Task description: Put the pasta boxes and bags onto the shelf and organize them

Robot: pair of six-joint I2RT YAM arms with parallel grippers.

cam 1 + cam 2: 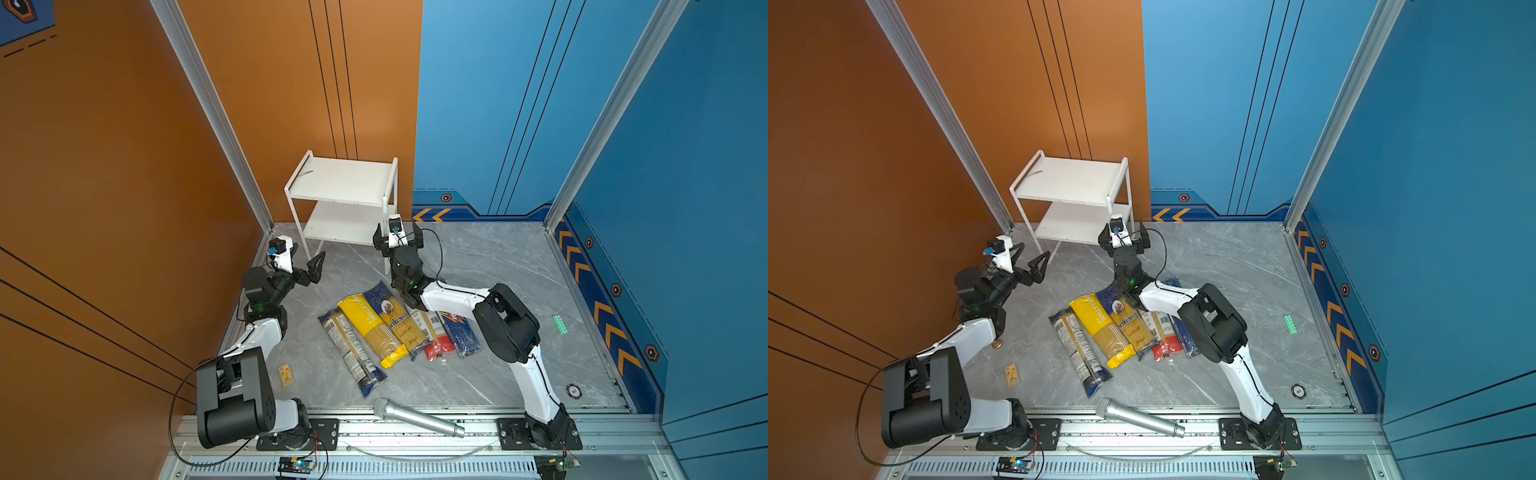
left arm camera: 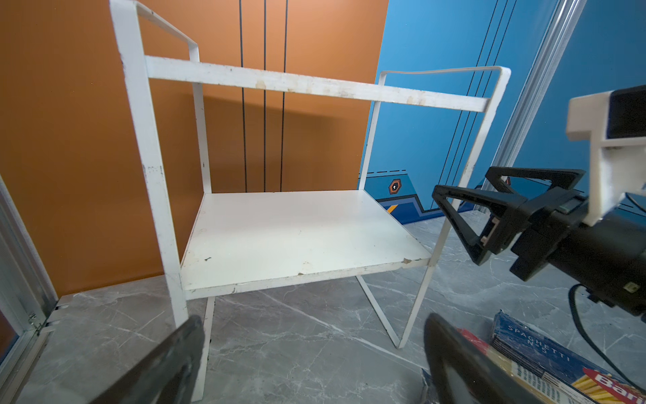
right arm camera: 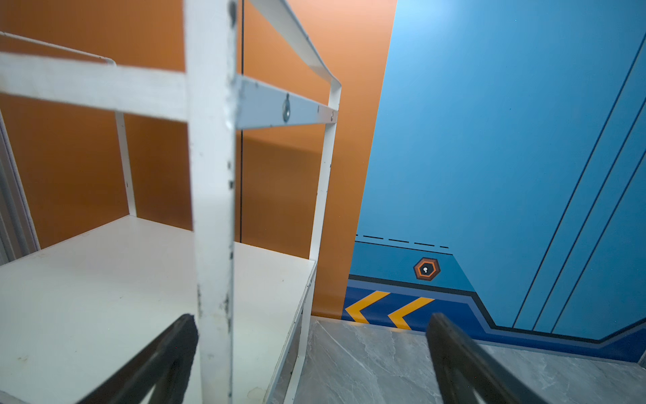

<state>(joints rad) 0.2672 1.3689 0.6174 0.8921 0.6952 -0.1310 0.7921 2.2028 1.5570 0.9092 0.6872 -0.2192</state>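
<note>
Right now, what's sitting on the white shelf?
Nothing. The shelf's top board shows bare in both top views, with only a small dark mark. It covers the back of the lower board there, but the left wrist view shows that board bare too.

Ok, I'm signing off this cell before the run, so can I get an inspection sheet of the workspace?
Surface: grey marbled tabletop, no spills seen.
Job's things: five pasta packs side by side mid-table; white shelf at the back, no packs on it.
Clutter: microphone at the front edge; yellow card, green strip, round token on the table.
Grippers: left gripper open, empty; right gripper open, empty, near the shelf's front leg.
Cables: black cable looping off the left arm's base; wrist cable on the right arm.
Surroundings: orange wall, blue wall.
</note>
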